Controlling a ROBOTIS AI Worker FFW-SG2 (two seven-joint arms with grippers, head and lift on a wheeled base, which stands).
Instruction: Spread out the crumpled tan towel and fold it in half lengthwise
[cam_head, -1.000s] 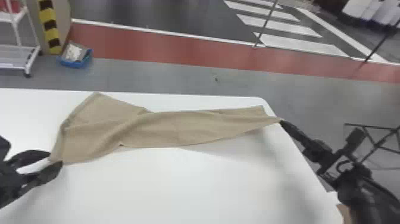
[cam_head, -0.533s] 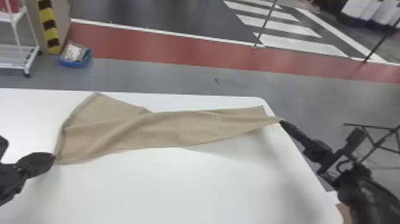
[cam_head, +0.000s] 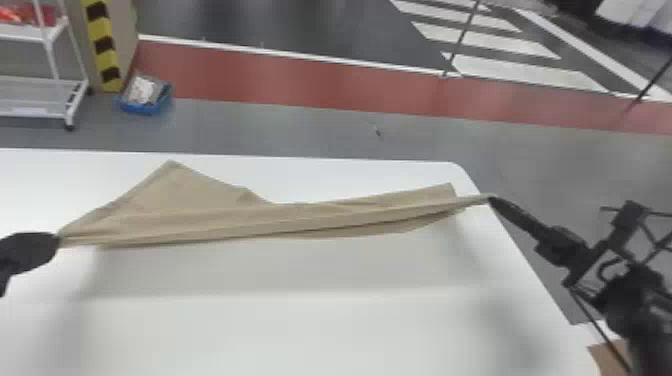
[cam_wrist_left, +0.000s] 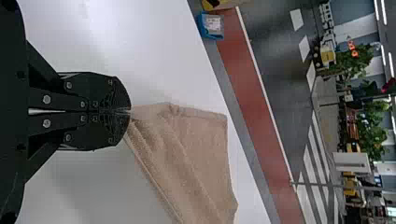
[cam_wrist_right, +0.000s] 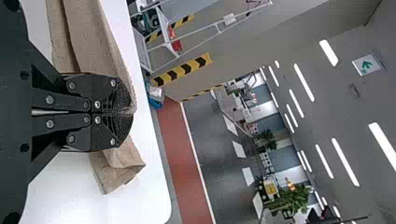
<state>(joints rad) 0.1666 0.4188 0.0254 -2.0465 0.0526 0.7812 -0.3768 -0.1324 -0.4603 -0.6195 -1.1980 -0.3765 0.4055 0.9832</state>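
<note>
Head view: your left pincer (cam_head: 54, 240) is clamped on one end of the tan towel (cam_head: 280, 220); your right pincer (cam_head: 492, 199) grips the other. Between them the cloth stretches in a narrow, creased band, a pointed flap spreading toward the white desk's (cam_head: 325, 330) far edge. Beyond, a blue bin (cam_head: 145, 108) sits on the floor (cam_head: 300, 125).

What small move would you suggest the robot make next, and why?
Probably lift the left gripper and right gripper slightly together, letting the tan towel unfurl: both are closed on it, the stretch between them looks taut, but the towel's far edge is crooked, one corner jutting out.
</note>
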